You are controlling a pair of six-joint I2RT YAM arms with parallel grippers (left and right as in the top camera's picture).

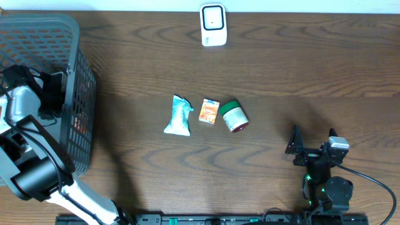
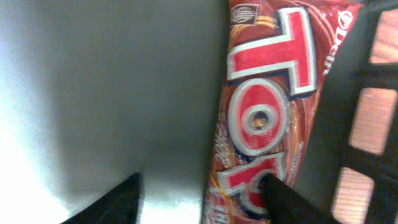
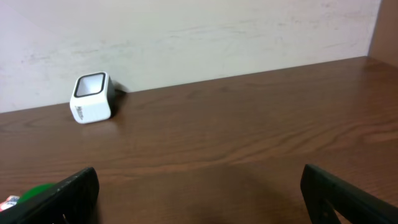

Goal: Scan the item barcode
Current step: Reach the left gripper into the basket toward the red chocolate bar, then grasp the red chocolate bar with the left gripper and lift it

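Note:
A red snack packet (image 2: pixel 264 106) with big red-and-white letters stands against the dark mesh wall inside the basket (image 1: pixel 81 50). My left gripper (image 2: pixel 202 200) is down in the basket at the packet's lower end. Its right finger (image 2: pixel 283 199) overlaps the packet's face, its left finger (image 2: pixel 115 202) stands off it over the grey floor, and the jaws are apart. The white barcode scanner (image 1: pixel 213 25) sits at the table's far edge, also visible in the right wrist view (image 3: pixel 92 98). My right gripper (image 1: pixel 295 145) rests open and empty at the near right.
Mid-table lie a teal packet (image 1: pixel 179 116), a small orange box (image 1: pixel 209 112) and a green-lidded jar (image 1: pixel 234 116) in a row. The basket's tall mesh walls surround the left arm. A pale wall stands behind the scanner.

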